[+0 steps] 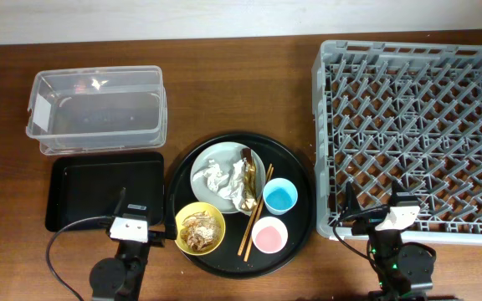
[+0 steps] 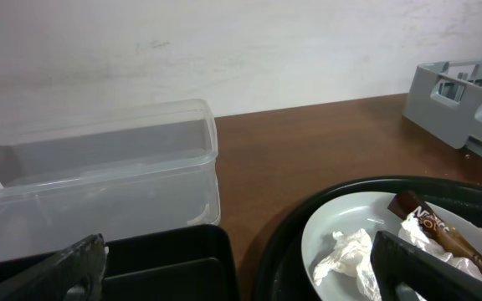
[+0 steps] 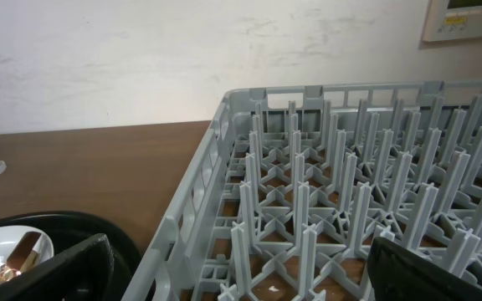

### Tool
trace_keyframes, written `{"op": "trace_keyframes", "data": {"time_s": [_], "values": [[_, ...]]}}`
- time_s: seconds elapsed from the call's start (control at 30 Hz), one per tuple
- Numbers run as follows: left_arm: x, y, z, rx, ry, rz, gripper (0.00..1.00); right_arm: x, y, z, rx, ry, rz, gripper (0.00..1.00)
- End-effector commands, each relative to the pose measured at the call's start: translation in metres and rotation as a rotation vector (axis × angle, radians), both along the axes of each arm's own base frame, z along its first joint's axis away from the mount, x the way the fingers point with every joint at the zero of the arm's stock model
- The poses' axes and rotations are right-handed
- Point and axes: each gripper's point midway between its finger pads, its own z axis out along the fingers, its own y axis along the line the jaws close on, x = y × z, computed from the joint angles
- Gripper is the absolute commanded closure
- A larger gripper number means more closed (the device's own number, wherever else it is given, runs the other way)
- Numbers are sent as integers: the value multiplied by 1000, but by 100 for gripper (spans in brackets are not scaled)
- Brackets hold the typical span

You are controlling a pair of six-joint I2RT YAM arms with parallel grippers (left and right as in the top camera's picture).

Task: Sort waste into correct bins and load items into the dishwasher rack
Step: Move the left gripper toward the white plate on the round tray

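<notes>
The grey rack stands at the right. A round black tray holds a pale plate with white tissue and a brown-gold wrapper, a yellow bowl of tan scraps, a blue cup, a pink cup and chopsticks. The clear tub and the black rectangular tray are at the left. My left gripper is open and empty by the black tray's near right corner. My right gripper is open and empty over the rack's near edge.
The left wrist view shows the tub, the plate, tissue and wrapper. The right wrist view shows the rack's pegs and a wall behind. Bare wooden table lies between the tub and the rack.
</notes>
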Motion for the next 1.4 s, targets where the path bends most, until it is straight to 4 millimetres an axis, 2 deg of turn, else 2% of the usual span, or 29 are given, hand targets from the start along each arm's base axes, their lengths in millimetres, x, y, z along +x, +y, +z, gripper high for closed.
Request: {"op": "trace_keyframes", "data": {"time_s": [0.0,1.17,1.23,1.37], "values": [[0,2,-1,20,-2,11,1,0,-1,-3,-5,7,-8,2],[1,5,0,21,-7,29,0,0,-1,-3,-5,6,-8,2],[0,4,0,20,-6,20,0,0,3,-3,-3,6,17,2],[0,2,0,-48,8,16,0,-1,10,0,106,14,46,2]]}}
